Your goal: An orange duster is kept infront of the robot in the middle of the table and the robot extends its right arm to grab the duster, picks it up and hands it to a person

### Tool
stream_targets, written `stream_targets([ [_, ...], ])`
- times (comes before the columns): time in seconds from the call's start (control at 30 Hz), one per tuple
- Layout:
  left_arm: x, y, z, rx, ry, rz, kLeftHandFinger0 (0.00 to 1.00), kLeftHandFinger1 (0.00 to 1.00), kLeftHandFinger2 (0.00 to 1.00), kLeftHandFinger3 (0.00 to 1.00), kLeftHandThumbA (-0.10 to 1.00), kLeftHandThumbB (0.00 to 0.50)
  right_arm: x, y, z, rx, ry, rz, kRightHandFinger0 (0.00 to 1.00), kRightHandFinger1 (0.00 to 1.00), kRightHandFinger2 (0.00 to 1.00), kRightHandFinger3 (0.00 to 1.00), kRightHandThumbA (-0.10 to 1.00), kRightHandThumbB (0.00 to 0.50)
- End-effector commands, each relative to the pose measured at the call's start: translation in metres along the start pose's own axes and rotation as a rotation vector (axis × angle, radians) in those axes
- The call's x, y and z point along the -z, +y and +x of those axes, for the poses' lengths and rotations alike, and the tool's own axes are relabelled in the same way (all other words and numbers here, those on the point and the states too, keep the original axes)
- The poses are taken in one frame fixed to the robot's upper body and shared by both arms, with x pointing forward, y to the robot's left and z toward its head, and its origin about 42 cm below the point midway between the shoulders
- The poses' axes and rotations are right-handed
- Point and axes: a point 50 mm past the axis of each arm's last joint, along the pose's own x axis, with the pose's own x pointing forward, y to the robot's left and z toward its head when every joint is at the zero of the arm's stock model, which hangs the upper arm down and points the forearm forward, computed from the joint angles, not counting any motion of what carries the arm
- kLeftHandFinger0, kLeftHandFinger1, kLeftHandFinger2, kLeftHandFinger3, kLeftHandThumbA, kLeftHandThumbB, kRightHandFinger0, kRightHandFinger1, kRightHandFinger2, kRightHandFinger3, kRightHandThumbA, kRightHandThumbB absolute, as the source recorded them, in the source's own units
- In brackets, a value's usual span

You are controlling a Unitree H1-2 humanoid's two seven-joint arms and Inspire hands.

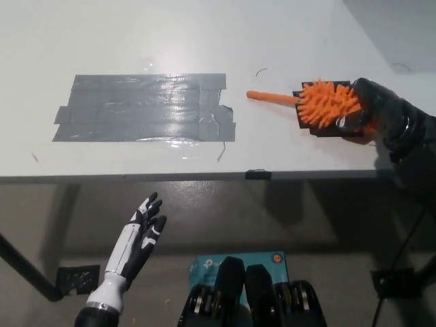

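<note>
The orange duster [325, 103] has a spiky orange head and a thin orange handle pointing left along the white table [204, 41]. My black right hand [364, 109] is shut on the spiky head at the table's right front, with the head turned so its bristles face up and left. A black tape patch shows just under the duster head. My white left hand [139, 238] rests open below the table edge at the lower left.
A large patch of grey tape [146, 107] covers the table's middle left. A small black tab [259, 174] sits on the front edge. Below the table are a blue box [272, 262] and a table leg [20, 266] on the floor.
</note>
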Motion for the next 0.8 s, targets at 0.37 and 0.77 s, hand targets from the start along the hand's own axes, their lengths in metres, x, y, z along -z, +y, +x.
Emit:
stream_targets([
  [0.37, -0.004, 0.009, 0.01, 0.001, -0.029, 0.003, 0.98, 1.0, 1.0, 1.0, 0.9, 0.14, 0.016, 0.006, -0.001, -0.023, -0.128, 0.213, 0.77, 1.0, 1.0, 0.6, -0.1, 0.174],
  [0.77, -0.007, 0.011, 0.014, -0.001, -0.033, -0.012, 0.97, 1.0, 1.0, 1.0, 0.91, 0.125, -0.012, -0.03, -0.025, -0.076, -0.39, 0.946, 0.02, 0.56, 1.0, 1.0, -0.1, 0.173],
])
